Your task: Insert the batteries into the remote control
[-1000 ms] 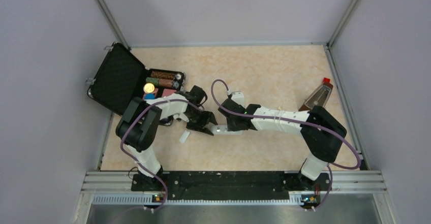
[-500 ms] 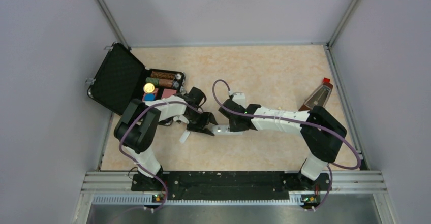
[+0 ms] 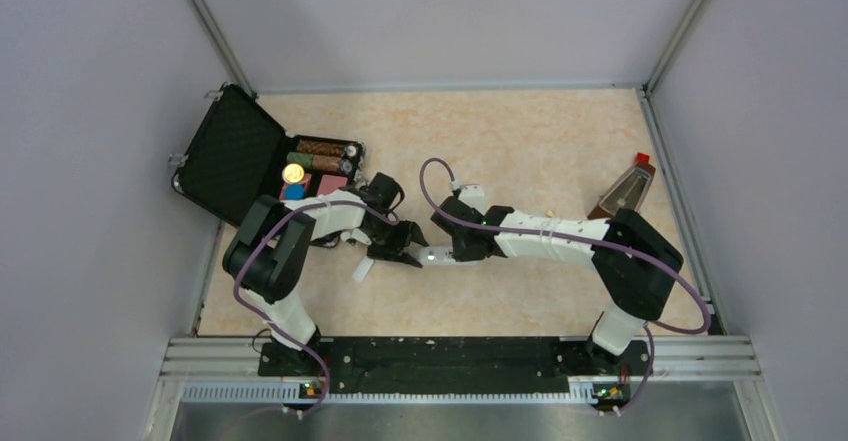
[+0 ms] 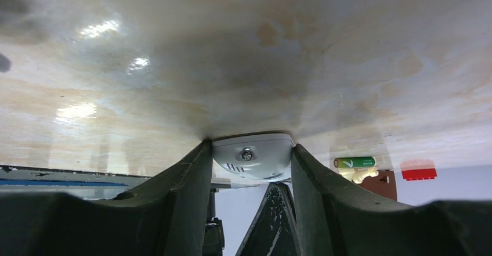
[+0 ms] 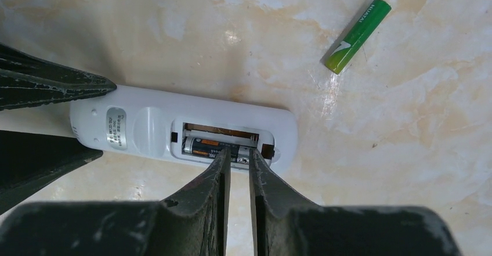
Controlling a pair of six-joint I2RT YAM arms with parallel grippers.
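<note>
Left tool [image 3: 410, 250], right tool [image 3: 452, 254] flank remote control [image 3: 433, 255].

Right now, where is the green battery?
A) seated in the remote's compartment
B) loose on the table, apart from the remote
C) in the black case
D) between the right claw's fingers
B: the green battery lies on the table clear of the remote control, whose open compartment holds only the darker battery.
</note>
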